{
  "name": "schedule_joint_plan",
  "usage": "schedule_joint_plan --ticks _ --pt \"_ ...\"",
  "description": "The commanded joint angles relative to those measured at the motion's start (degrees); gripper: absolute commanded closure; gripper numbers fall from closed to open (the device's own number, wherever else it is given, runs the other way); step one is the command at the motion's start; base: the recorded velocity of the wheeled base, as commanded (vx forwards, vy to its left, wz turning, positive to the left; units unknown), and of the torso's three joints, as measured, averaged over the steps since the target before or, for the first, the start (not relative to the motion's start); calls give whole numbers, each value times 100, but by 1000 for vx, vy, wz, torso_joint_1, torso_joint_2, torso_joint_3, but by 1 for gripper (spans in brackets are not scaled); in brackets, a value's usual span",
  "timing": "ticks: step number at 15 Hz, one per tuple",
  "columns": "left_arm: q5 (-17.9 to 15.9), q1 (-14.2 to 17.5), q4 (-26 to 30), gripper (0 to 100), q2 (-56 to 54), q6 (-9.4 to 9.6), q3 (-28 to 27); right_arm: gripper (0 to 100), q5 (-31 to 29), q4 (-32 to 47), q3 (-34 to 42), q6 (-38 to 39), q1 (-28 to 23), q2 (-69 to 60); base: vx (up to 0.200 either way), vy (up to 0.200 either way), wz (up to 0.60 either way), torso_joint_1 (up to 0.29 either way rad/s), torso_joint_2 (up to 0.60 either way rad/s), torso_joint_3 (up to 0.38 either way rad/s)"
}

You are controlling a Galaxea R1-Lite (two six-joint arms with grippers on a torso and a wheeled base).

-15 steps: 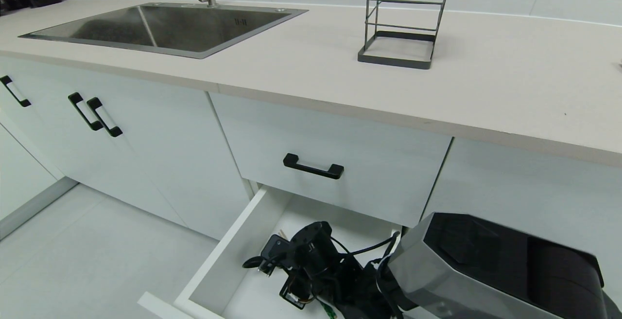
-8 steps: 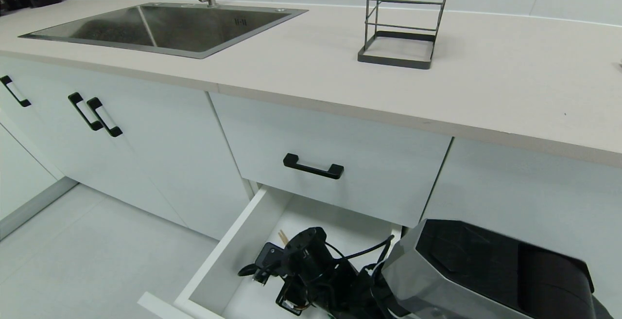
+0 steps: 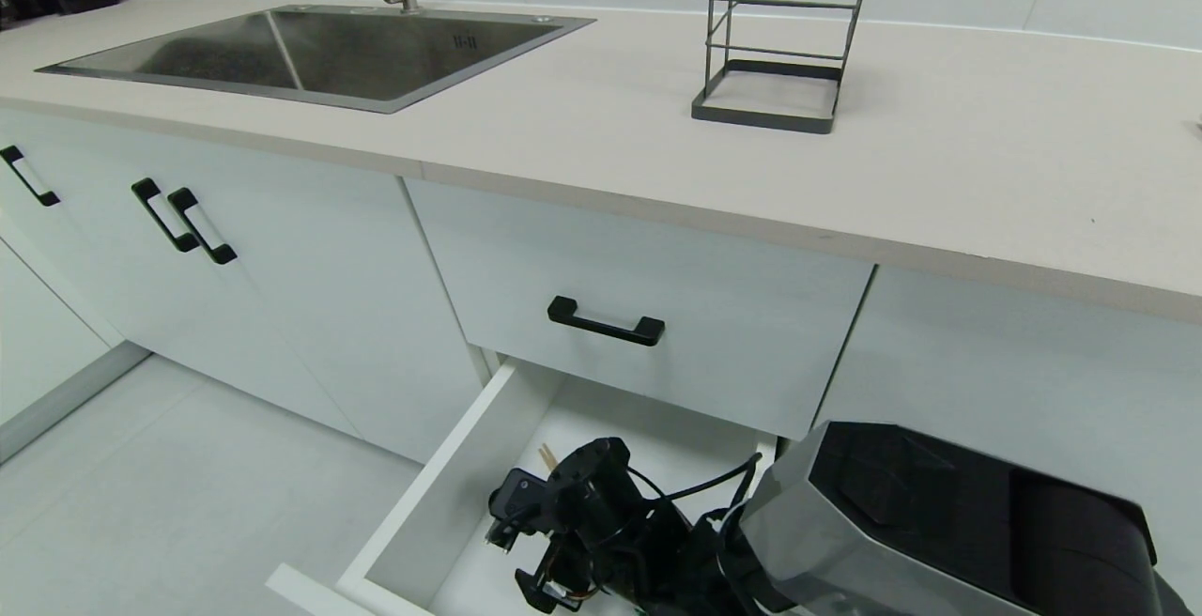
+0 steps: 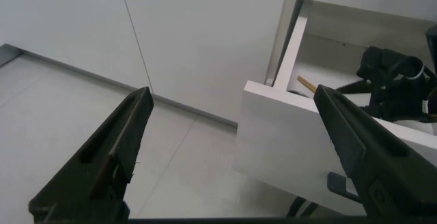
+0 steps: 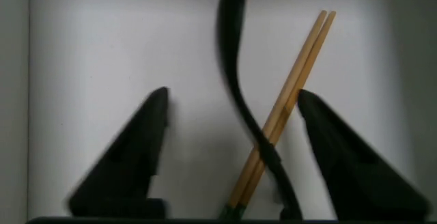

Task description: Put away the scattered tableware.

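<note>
The low drawer (image 3: 449, 494) stands pulled out under the counter. My right gripper (image 3: 515, 515) hangs inside it, open. In the right wrist view, the right gripper (image 5: 232, 98) has its fingers spread over the white drawer floor. A black spoon (image 5: 229, 46) lies there across a pair of wooden chopsticks (image 5: 295, 87), both loose between the fingers. The chopstick tips (image 3: 547, 454) show behind the wrist. My left gripper (image 4: 232, 101) is open and empty, out beside the drawer front (image 4: 273, 138) above the floor.
A closed drawer with a black handle (image 3: 606, 320) sits right above the open one. On the counter are a steel sink (image 3: 310, 48) and a dark wire rack (image 3: 775, 34). Cabinet doors (image 3: 183, 222) stand to the left over bare tiled floor (image 3: 188, 503).
A second ago the black spoon's bowl stuck out from my right gripper; it sank lower, and now the gripper is open, shifted slightly left, with the spoon on the drawer floor.
</note>
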Motion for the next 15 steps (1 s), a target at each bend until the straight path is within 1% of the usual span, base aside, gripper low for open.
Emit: schedule_joint_plan --ticks 1,8,10,12,13,15 --pt "2 4 -2 0 0 -9 2 0 0 -7 42 -1 163 -389 0 0 0 0 0 0" --pt "2 4 -2 0 0 0 2 0 -26 -7 1140 51 550 -2226 0 0 0 0 0 0" --pt "2 4 -2 0 0 0 2 0 -26 -60 1589 157 647 -2674 0 0 0 0 0 0" --pt "2 4 -2 0 0 0 2 0 -79 -139 2125 420 849 -3096 0 0 0 0 0 0" --pt "2 4 -2 0 0 -9 2 0 -97 -306 2450 500 902 -3271 0 0 0 0 0 0" --pt "2 4 -2 0 0 -9 2 0 -140 -965 3294 500 884 -3623 0 0 0 0 0 0"
